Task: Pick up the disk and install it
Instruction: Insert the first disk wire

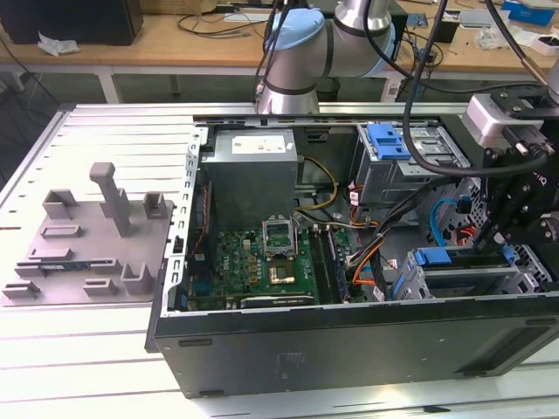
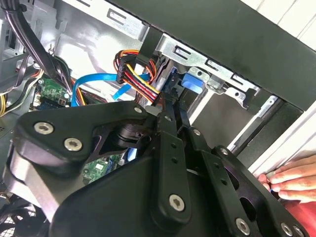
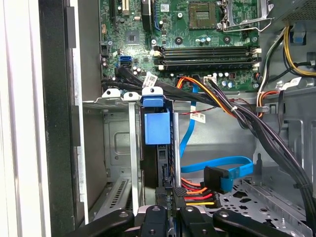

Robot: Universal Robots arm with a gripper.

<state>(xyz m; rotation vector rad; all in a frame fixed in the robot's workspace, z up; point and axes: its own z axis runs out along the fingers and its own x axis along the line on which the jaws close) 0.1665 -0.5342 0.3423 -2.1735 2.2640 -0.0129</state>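
Jaws: gripper [image 3: 168, 210] at lower centre of the first wrist view, black fingers [image 2: 170, 111] drawn close on the disk's edge.
Disk: disk [image 3: 158, 148] stands on edge in the drive cage [image 3: 116, 143], blue caddy tab uppermost, between silver rails.
Progress: pick-up done; disk judged mostly seated, insertion depth unclear, not released.
Surroundings: motherboard [image 3: 197, 44] beyond; a person's hand [image 2: 291, 180] rests at the case edge.

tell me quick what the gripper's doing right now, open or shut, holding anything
Gripper: fingers close together down in the drive cage, at the end of the blue-railed disk standing in its slot. It seems shut on the disk, though the contact is hidden.
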